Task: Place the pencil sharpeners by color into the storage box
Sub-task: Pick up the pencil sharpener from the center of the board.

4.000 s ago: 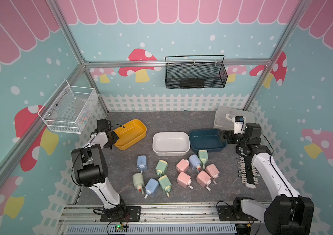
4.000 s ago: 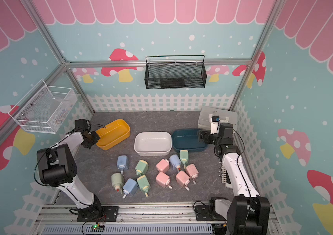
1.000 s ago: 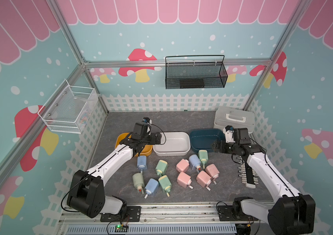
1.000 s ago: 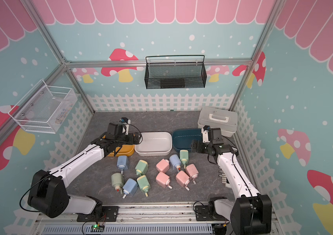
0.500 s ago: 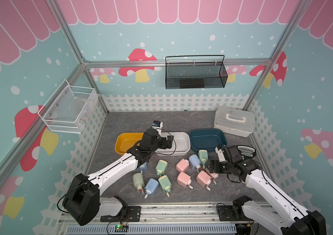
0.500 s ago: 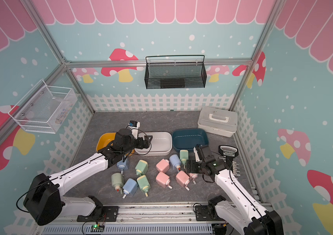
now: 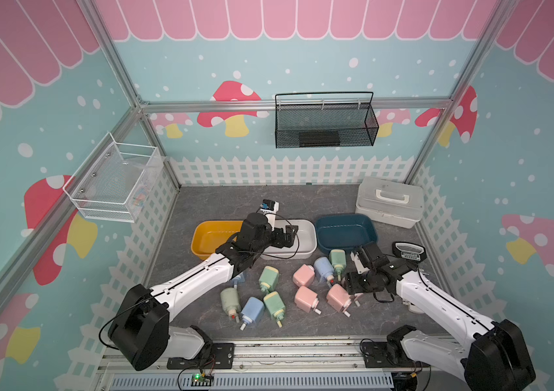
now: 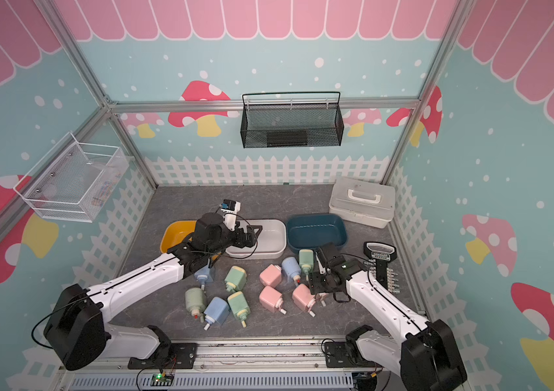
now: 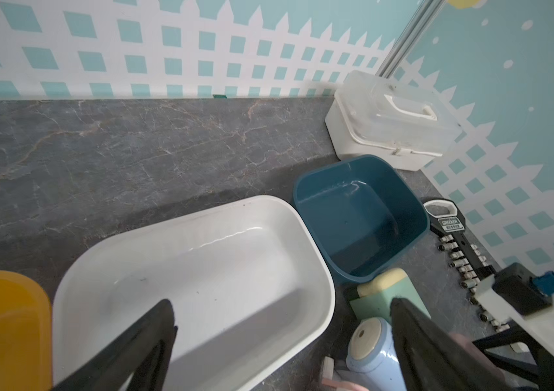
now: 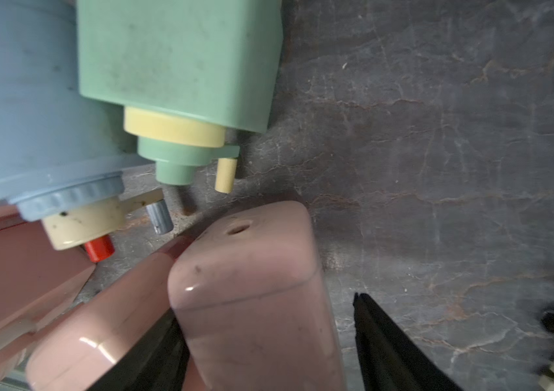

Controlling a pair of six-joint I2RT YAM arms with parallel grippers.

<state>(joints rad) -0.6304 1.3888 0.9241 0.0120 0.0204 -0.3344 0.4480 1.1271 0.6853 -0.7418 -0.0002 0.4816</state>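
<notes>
Right claw [image 10: 262, 304], jaws open and not yet gripping, straddles a pink sharpener [image 10: 245, 264]. One finger sits squeezed against a second pink sharpener [image 10: 92, 331], so closing may drag both.

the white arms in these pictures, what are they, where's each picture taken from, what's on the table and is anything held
They are two robot arms, the left arm and the right arm, each ending in a black two-fingered gripper. Two pictures look down on the whole scene from above; the other two come from a camera on each wrist. On the grey table sit a yellow tub, a white tub, a dark blue tub, a closed white case, and pink, green and blue pencil sharpeners lying loose. The left gripper hangs open over the white tub, empty. The right gripper straddles one pink sharpener, with a gap on one side, so nothing is gripped yet.
</notes>
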